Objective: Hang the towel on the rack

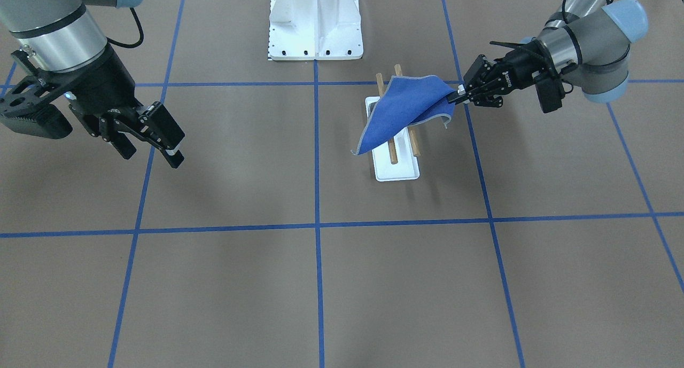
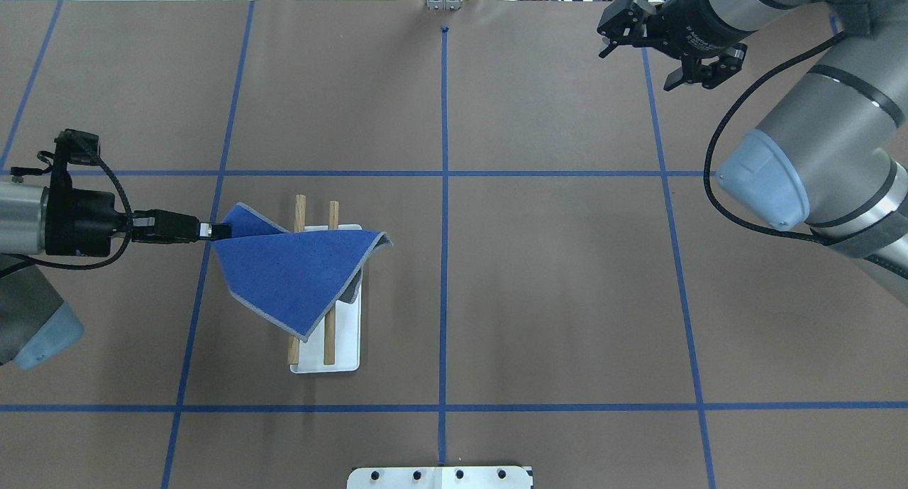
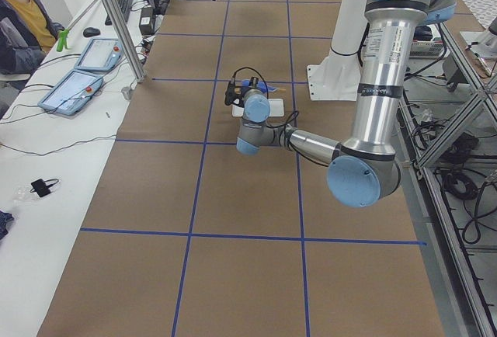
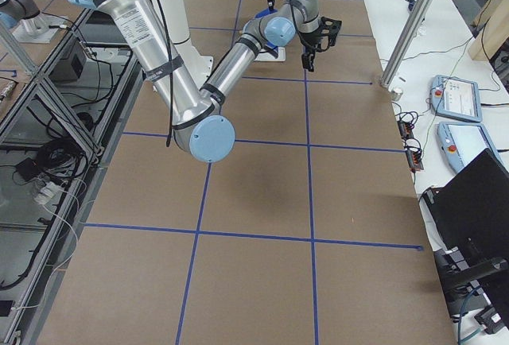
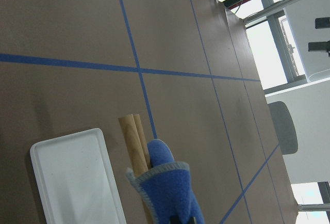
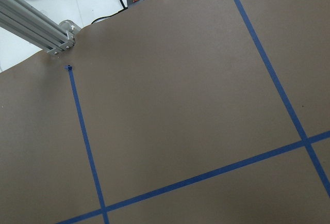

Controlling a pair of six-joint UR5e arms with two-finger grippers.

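Two rods bear the towel, one corner pinched.
Left gripper clamps its corner, held up toward the table's left edge; the rest drapes across the rack. Right gripper hangs, jaws apart, near the far right corner.

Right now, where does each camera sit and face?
Front-facing: across the table, looking back; left hand holds towel across rack, right hand open.
Overhead: behind the arms, looking forward-down; both hands.
Exterior left: left end; left arm near.
Exterior right: opposite end; right arm near.
Left wrist: towel, rack.
Right wrist: mostly table.
Front-facing and overhead share towel, rack.
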